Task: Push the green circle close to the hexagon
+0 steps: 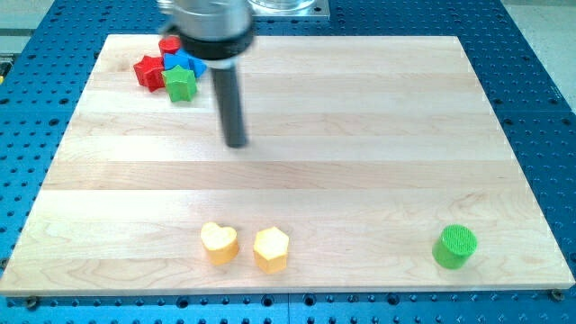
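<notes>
Camera view: my tip, a bare rod with no pincer, sits upper left of centre; green circle lower right, well apart from yellow hexagon. An off-centre push could deflect it past, or shove the yellow heart

The table was pale wood, laid in long lighter and slightly darker bands of grain. Around it ran a blue base patterned with a regular grid of small dark holes. The green circle was bright green, its top finely ribbed. The hexagon and the heart were both yellow. The red star sat with a green star, a blue block and what looked like another red block, partly hidden. The rod was dark grey down to my tip.
</notes>
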Controlling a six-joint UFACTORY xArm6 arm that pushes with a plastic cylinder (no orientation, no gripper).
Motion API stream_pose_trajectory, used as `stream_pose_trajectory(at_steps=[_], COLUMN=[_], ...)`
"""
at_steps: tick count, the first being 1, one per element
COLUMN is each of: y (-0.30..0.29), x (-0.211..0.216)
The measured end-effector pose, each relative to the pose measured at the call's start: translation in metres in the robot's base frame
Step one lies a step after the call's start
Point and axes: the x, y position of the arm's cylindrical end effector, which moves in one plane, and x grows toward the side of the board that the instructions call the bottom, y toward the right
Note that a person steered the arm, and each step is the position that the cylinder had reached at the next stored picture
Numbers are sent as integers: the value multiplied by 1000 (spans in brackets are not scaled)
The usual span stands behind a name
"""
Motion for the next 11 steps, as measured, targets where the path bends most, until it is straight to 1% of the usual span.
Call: stream_pose_trajectory(at_steps=[1, 2, 3, 4, 5, 6, 7, 8, 9, 10, 11], y=[139, 248, 307, 264, 165, 79, 78, 115, 98, 98, 78], x=[36, 82, 138, 160, 160, 160, 156, 157, 187, 186, 187])
